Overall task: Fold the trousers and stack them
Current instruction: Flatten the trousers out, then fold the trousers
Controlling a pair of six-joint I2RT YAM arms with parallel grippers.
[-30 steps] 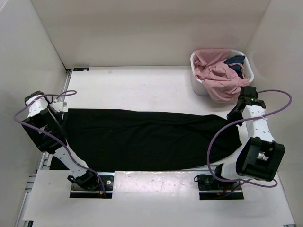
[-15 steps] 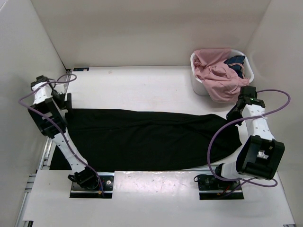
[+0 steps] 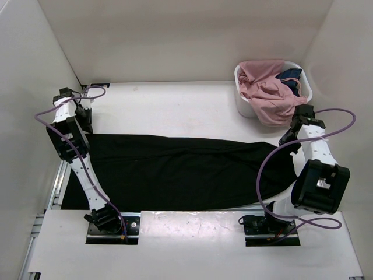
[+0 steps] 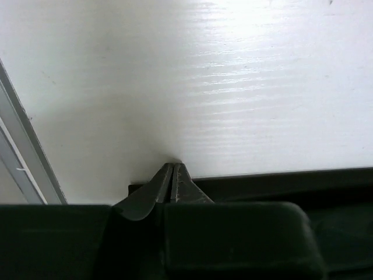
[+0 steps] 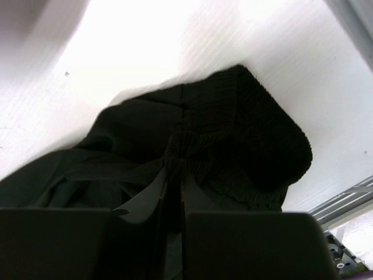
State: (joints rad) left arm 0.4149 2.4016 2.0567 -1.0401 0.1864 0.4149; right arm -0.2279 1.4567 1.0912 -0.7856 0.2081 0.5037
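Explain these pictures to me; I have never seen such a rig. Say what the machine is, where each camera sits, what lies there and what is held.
Two robot arms are bolted at the near edge of a white table. The wide picture looks down from above and behind them; the other two come from a camera on each wrist. Black trousers lie stretched across the table; a white tub at the far right holds a pink garment and a dark blue garment. The right gripper is shut on the trousers' ribbed end. The left gripper is shut at their far left corner; whether it holds cloth is unclear.
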